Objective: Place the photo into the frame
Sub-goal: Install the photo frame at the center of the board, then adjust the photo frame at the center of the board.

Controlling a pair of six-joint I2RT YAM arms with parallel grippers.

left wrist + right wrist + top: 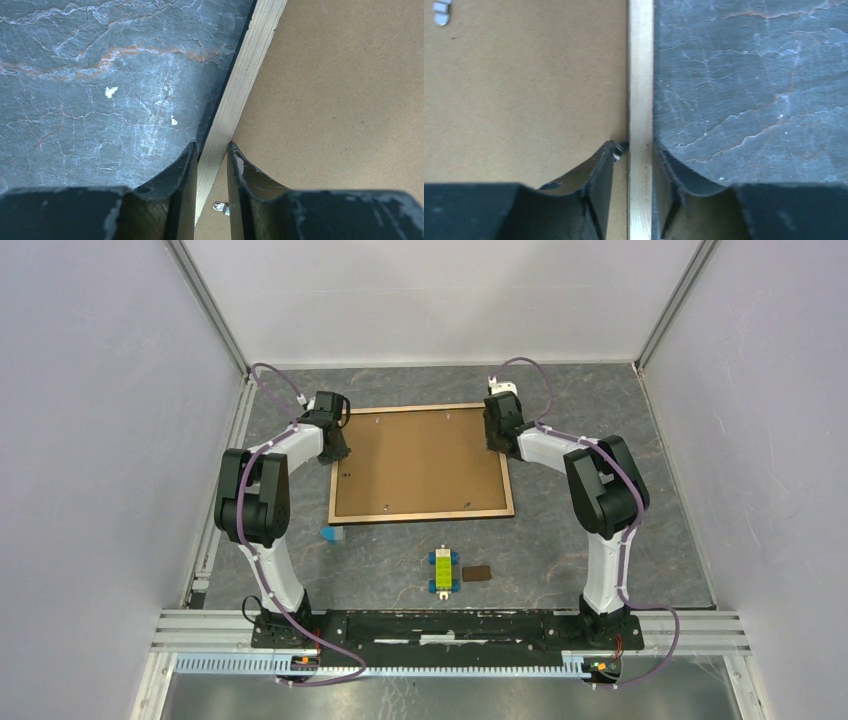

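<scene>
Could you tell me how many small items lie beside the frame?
3: blue piece at the frame's near left corner; yellow-green block and brown tile before its near rail. More may hide beneath.

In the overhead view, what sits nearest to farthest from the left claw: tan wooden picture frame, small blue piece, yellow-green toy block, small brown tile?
1. Tan wooden picture frame: rail inside the left gripper.
2. Small blue piece: by frame's near-left corner.
3. Yellow-green toy block: centre front.
4. Small brown tile: right of the block.
</scene>
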